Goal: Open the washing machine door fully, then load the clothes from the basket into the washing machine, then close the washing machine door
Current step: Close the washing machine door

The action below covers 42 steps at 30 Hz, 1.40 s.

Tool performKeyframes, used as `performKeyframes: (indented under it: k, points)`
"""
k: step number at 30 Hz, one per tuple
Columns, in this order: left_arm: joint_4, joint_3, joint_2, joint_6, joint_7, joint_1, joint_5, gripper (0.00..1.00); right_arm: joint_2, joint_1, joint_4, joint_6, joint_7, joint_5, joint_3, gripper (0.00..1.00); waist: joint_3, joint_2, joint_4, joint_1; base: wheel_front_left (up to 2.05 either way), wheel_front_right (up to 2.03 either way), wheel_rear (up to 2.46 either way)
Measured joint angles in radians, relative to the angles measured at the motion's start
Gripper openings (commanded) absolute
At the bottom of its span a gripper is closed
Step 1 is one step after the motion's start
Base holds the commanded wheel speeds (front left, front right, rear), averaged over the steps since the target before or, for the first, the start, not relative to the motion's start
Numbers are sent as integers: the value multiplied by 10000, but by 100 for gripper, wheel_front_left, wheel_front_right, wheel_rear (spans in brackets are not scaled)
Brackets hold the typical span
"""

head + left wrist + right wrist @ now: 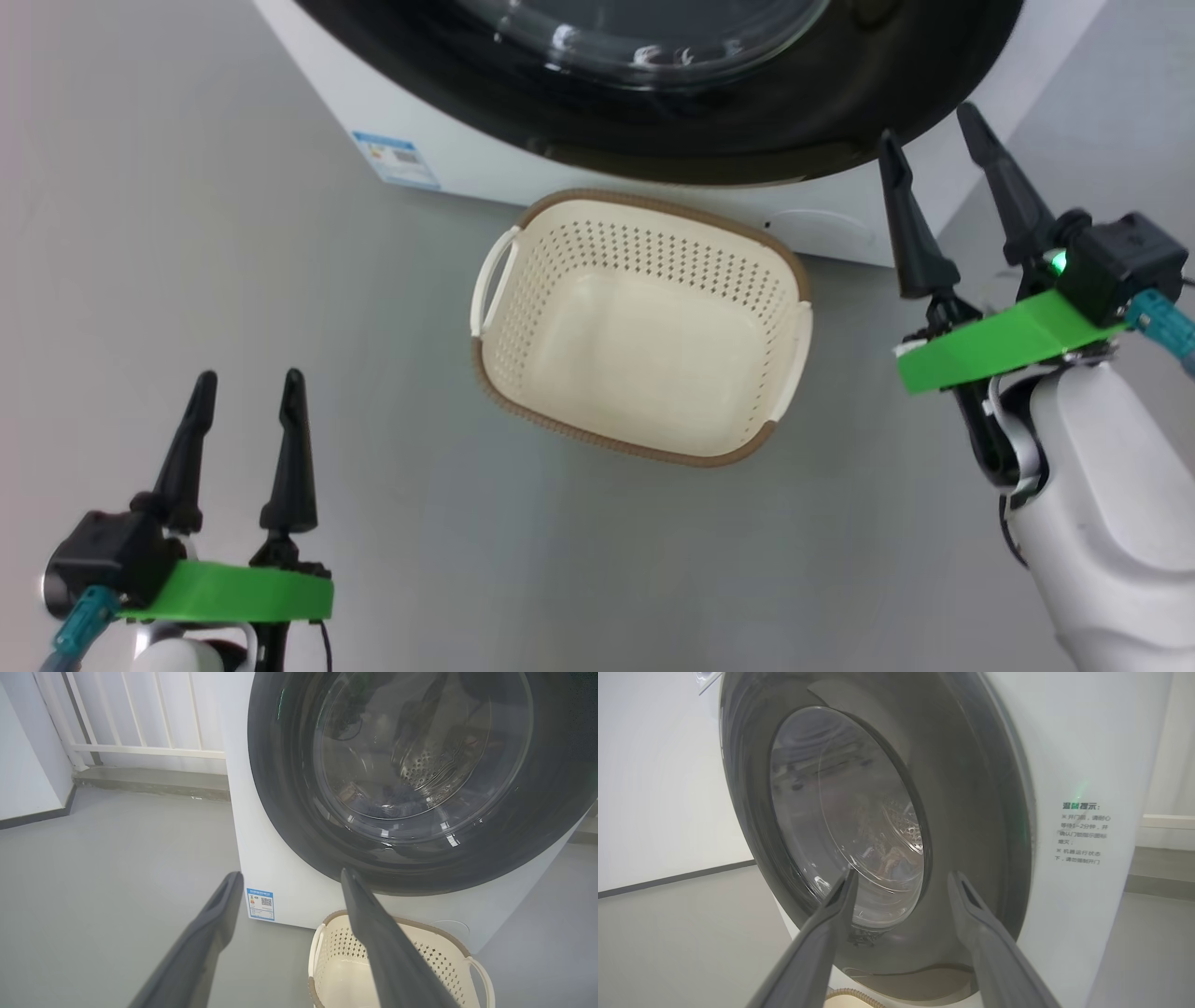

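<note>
Washing machine door [747,112] shut, at 12 o'clock in head view. Basket [653,247] empty, on floor [233,233], just under door. Left gripper [250,375] at 7 o'clock, jaws wide apart, holding nothing. Right gripper [926,121] at 2 o'clock near door edge, jaws apart, holding nothing.

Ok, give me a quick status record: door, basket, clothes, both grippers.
door: large round glossy black washing machine door with clear glass window, looks shut flush on the big white washing machine
basket: small cream perforated plastic basket with brown rim, on the grey floor before the machine, empty
clothes: none in the basket; a blurred bluish shape behind the glass may be them
left gripper: open, holding nothing, left of the basket
right gripper: open, holding nothing, by the door's lower edge
</note>
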Motion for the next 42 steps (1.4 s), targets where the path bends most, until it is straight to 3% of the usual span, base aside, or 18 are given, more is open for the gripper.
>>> performKeyframes:
  k: [24,42]
  points:
    - [207,416,859,0,0,995,46,100,368,2629,-422,0,2,23,-755,100,-1519,0,-2173,0,0,0,0]
    - [251,1051,892,0,0,1739,201,100,514,3845,-675,0,4,21,-1001,100,-2429,0,-3401,1,0,0,0]
